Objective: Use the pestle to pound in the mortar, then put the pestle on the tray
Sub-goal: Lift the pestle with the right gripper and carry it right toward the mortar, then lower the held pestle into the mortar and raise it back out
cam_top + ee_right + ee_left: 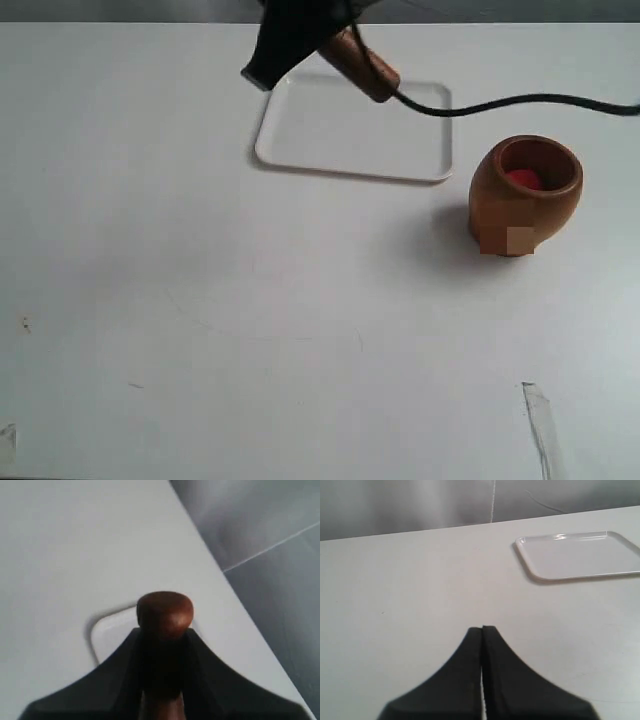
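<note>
My right gripper [318, 42] hangs above the far edge of the white tray [350, 135], shut on the reddish-brown pestle [365, 70], which slants down over the tray without touching it. In the right wrist view the pestle's rounded end [165, 611] sticks out between the black fingers [210, 670], with a corner of the tray [112, 632] below. The brown mortar [525, 195] stands upright to the right of the tray, something red inside it. My left gripper [482, 629] is shut on nothing, well above bare table, with the tray [580, 555] ahead of it.
A black cable [520, 101] runs from the right edge across to the right gripper, passing above the mortar. Bits of clear tape [538, 420] lie on the white table near the front right.
</note>
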Available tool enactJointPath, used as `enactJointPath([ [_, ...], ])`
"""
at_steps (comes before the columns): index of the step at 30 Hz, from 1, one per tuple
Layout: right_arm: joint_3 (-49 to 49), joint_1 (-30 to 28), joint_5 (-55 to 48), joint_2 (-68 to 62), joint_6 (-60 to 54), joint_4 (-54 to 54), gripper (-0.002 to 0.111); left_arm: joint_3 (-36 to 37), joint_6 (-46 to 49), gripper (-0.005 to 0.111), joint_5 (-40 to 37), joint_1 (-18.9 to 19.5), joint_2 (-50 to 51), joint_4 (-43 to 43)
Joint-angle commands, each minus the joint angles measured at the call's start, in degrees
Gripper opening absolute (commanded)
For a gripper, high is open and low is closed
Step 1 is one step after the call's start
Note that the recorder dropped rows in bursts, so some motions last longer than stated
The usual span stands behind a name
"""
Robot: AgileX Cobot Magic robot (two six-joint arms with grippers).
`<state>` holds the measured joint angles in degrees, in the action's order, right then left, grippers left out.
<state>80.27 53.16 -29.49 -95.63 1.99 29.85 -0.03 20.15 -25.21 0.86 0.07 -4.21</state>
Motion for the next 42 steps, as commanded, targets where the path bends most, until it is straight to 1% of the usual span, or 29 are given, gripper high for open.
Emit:
enactJointPath([
  [1, -12.9, -2.6, 14.4, 11.6, 21.0, 14.2, 0.000, 0.0, -0.5, 0.000, 0.2, -0.4, -0.1, 0.4],
  [4, -19.7, -6.1, 19.7, 17.5, 30.0, 19.9, 0.000, 0.0, -0.5, 0.000, 0.2, -0.4, -0.1, 0.4],
  [7, -25.6, -10.0, 22.2, 22.4, 35.2, 23.5, 0.000, 0.0, -0.5, 0.000, 0.2, -0.4, -0.1, 0.4],
  [15, -36.3, -21.5, 33.0, 30.7, 38.9, 23.1, 0.000, 0.0, -0.5, 0.000, 0.2, -0.4, -0.1, 0.4],
  [18, -38.8, -26.4, 37.5, 31.5, 38.1, 19.3, 0.000, 0.0, -0.5, 0.000, 0.2, -0.4, -0.1, 0.4],
  [20, -40.2, -29.8, 40.7, 31.5, 36.2, 14.9, 0.000, 0.0, -0.5, 0.000, 0.2, -0.4, -0.1, 0.4],
  [22, -42.2, -32.8, 46.6, 31.5, 31.2, 7.3, 0.000, 0.0, -0.5, 0.000, 0.2, -0.4, -0.1, 0.4],
  [24, -45.1, -34.5, 54.2, 31.5, 23.0, -2.9, 0.000, 0.0, -0.5, 0.000, 0.2, -0.4, -0.1, 0.4],
  [26, -48.9, -35.0, 62.2, 31.5, 13.3, -15.7, 0.000, 0.0, -0.5, 0.000, 0.2, -0.4, -0.1, 0.4],
  [27, -50.6, -35.0, 65.7, 31.5, 10.3, -20.9, 0.000, 0.0, -0.5, 0.000, 0.2, -0.4, -0.1, 0.4],
  [29, -54.9, -35.0, 74.1, 31.4, 6.7, -26.1, 0.000, 0.0, -0.5, 0.000, 0.2, -0.4, -0.1, 0.4],
  [31, -58.1, -35.0, 79.7, 31.3, 6.3, -26.2, 0.000, 0.0, -0.5, 0.000, 0.2, -0.4, -0.1, 0.4],
  [33, -60.3, -35.0, 82.4, 31.3, 5.5, -26.2, 0.000, 0.0, -0.5, 0.000, 0.2, -0.4, -0.1, 0.4],
  [40, -63.7, -35.0, 82.6, 31.2, 4.3, -27.1, 0.000, 0.0, -0.5, 0.000, 0.2, -0.4, -0.1, 0.4],
  [42, -65.0, -35.0, 84.1, 29.1, 4.0, -27.1, 0.000, 0.0, -0.5, 0.000, 0.2, -0.4, -0.1, 0.4],
])
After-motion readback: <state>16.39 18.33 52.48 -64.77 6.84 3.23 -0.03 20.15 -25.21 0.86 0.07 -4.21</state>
